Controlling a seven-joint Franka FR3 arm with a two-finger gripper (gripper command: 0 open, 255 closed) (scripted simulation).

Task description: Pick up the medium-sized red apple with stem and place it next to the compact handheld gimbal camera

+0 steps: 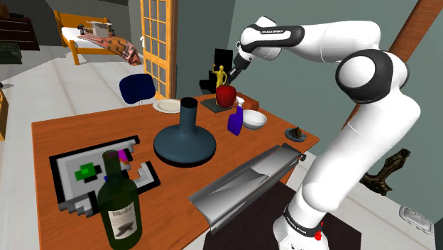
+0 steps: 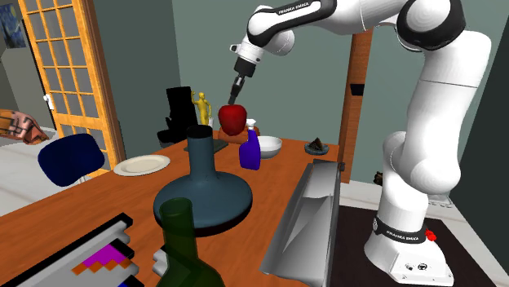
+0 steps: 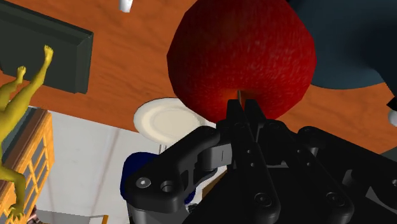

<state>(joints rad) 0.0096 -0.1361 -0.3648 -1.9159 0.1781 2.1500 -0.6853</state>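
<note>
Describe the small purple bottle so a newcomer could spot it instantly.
On the wooden table, look past the big dark blue vase toward the far end. The bottle stands upright beside the white bowl, near the red apple held in the claw. Its purple body and pale cap match nothing around it.

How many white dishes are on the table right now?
2: a plate beside the blue chair, and a bowl beside the blue spray bottle. None seems hidden.

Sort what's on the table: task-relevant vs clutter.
Job: gripper, red apple, black gadget (probably the gimbal camera).
Clutter: blue vase, green bottle, plate, bowl, purple spray bottle, yellow figurine, grey trough.
</note>
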